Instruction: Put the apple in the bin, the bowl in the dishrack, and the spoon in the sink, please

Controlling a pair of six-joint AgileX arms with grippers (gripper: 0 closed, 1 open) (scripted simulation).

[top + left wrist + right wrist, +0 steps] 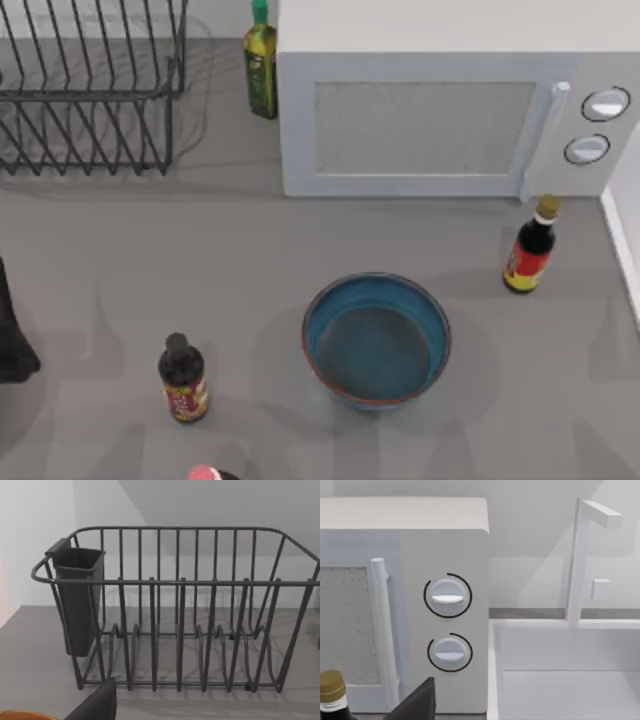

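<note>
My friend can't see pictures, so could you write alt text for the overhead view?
A teal bowl sits empty on a grey counter, between two dark sauce bottles. Behind stand a wire dishrack, a green oil bottle and a white microwave.

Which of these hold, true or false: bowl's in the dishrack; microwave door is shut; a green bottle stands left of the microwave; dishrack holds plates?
1. The bowl sits in the dishrack. False: it stands on the table, in front of the microwave.
2. The microwave door is shut. True.
3. A green bottle stands left of the microwave. True.
4. The dishrack holds plates. False: its prongs are bare.
</note>
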